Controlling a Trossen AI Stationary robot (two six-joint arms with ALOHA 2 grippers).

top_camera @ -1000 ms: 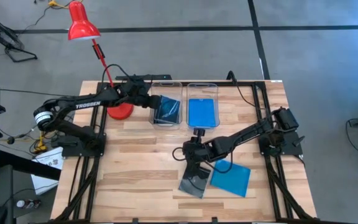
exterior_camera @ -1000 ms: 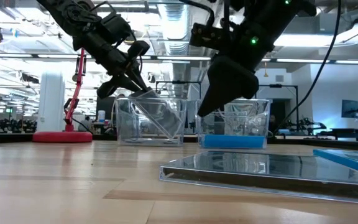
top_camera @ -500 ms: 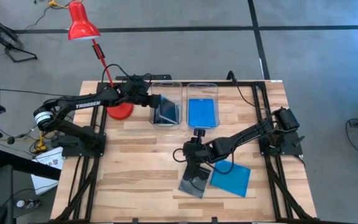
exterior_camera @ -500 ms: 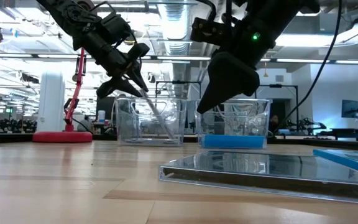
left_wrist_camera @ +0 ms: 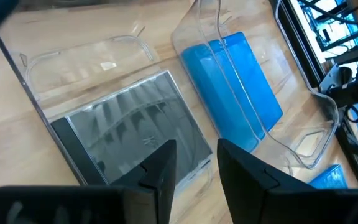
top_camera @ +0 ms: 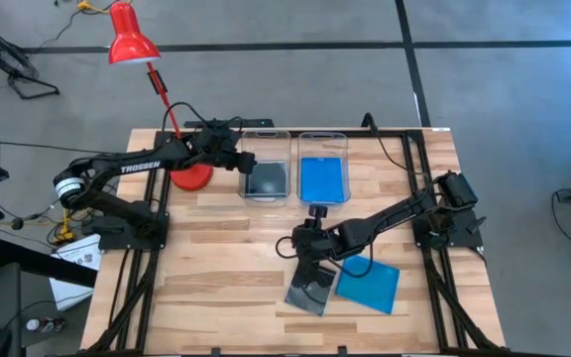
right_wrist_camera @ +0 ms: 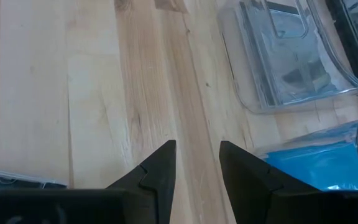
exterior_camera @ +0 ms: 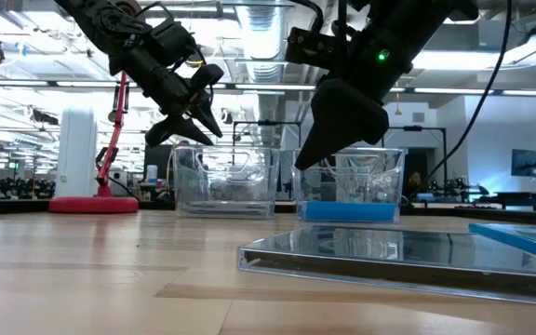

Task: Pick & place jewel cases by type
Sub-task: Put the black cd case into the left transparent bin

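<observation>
We are hovering our released left hand [top_camera: 242, 162] over the grey jewel case [top_camera: 266, 179] in the upper-centre bin [top_camera: 266, 137], while our parted, empty right hand [top_camera: 314, 264] is staying clear of the lower-centre case [top_camera: 310, 289].

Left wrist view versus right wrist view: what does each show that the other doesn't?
Only the left wrist view shows the open left gripper above the clear case lying flat inside the left bin. Only the right wrist view shows the open right gripper over bare table, with a case edge at the frame's border. Both show the two bins and the blue case in the right bin.
</observation>
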